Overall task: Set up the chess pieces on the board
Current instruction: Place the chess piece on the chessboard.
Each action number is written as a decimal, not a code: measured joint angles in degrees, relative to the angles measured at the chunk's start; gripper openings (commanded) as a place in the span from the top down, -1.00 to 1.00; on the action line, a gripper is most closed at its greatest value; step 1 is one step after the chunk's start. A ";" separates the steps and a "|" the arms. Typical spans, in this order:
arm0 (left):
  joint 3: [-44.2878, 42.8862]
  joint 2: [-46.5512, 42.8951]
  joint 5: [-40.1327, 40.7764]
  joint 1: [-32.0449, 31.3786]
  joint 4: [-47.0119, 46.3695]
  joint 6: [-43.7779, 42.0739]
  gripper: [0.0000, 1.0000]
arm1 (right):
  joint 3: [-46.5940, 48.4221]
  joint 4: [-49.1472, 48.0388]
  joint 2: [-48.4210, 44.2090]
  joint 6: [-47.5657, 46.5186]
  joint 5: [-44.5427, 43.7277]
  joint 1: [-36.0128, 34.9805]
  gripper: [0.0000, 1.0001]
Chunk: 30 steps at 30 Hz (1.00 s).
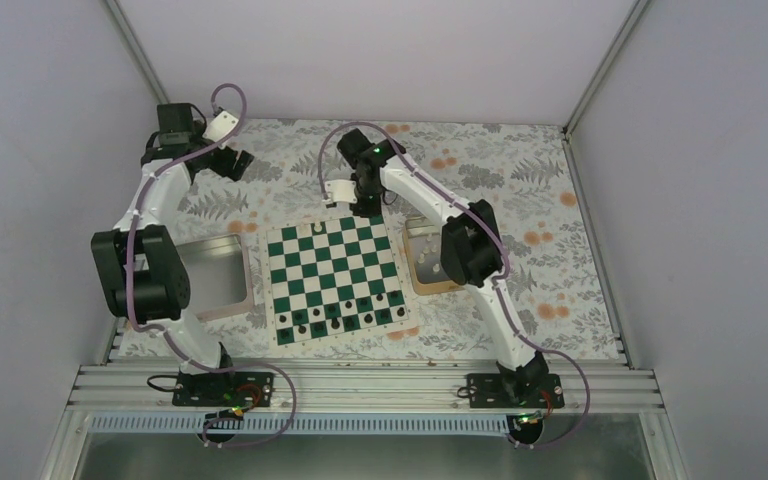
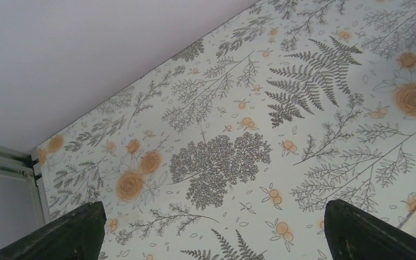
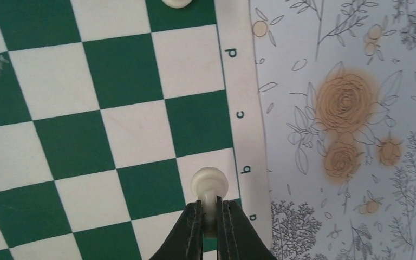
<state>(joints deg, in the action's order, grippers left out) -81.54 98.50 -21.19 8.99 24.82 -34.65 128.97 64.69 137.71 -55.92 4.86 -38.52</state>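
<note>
The green and white board [image 1: 332,262] lies in the middle of the table. My right gripper [image 3: 210,208] is shut on a cream chess piece [image 3: 209,183], held over a white square by the edge letter "b". In the top view that gripper [image 1: 364,207] hangs over the board's far edge. Another cream piece [image 3: 176,2] stands further along that edge row, also seen on the board from above [image 1: 317,229]. My left gripper [image 2: 216,238] is open over bare tablecloth, with nothing between its fingers [image 2: 81,233]. It sits at the far left [image 1: 232,160], away from the board.
Dark pieces [image 1: 340,320] fill the board's two near rows. A tan tin [image 1: 412,262] with several cream pieces stands right of the board, partly under my right arm. A grey tray [image 1: 242,272] lies left of the board. White walls enclose the table.
</note>
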 measured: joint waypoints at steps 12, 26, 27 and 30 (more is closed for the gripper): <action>-0.37 2.10 3.37 -1.60 -0.76 0.87 -1.00 | 1.81 2.67 3.10 -1.25 0.57 1.95 0.93; -0.37 2.45 3.85 -1.77 -2.03 1.40 -1.00 | 1.84 1.53 4.57 -1.77 1.68 2.23 0.93; -0.37 2.45 3.85 -1.77 -2.03 1.42 -1.00 | 1.90 1.44 4.59 -1.81 1.92 2.23 0.93; -0.37 2.47 3.82 -1.77 -2.03 1.42 -1.00 | 2.19 1.14 4.79 -2.01 2.21 2.23 0.93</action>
<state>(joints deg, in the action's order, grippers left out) -81.91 100.97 -17.37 7.22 22.79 -33.23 131.15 65.82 142.50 -57.93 7.07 -36.29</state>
